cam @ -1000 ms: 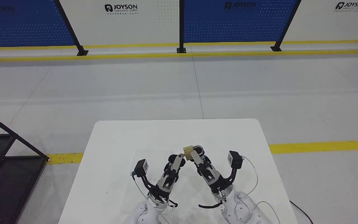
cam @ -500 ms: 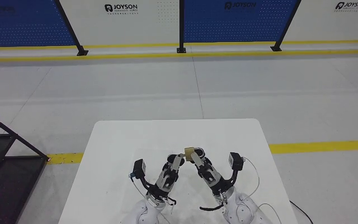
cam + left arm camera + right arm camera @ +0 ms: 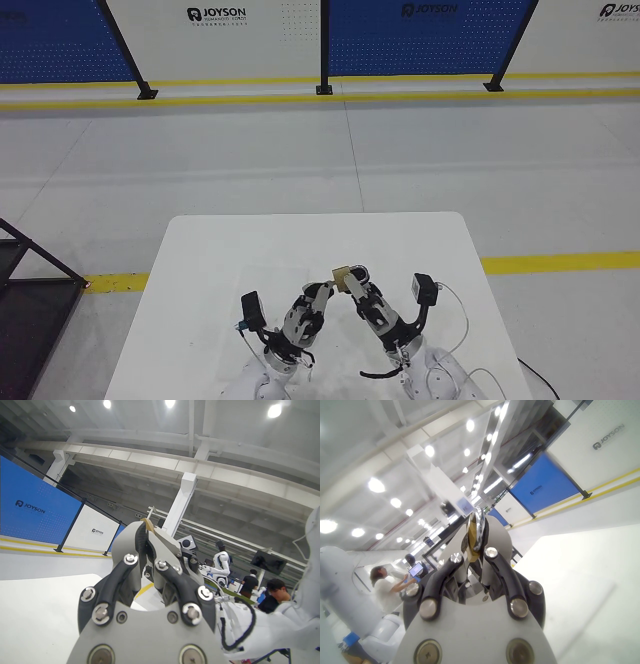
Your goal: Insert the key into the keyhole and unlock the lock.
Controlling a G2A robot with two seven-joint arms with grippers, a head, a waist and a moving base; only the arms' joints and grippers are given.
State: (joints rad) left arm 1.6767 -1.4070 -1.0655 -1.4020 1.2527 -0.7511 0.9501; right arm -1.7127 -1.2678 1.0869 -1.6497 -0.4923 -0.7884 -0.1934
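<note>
1. Two grippers meet above the table [image 3: 250, 250]; we see the right gripper [image 3: 352, 281] clamping the lock [image 3: 340, 272], likely to steady it.
2. We see the left gripper [image 3: 146, 532] pinching the key [image 3: 149, 525] just beside the lock, apparently turning it in the keyhole.

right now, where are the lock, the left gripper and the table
lock [image 3: 471, 542], right wrist view, its brass body
left gripper [image 3: 144, 533], left wrist view, midway between its fingertips
table [image 3: 230, 250], top view, bare far left of its top
</note>
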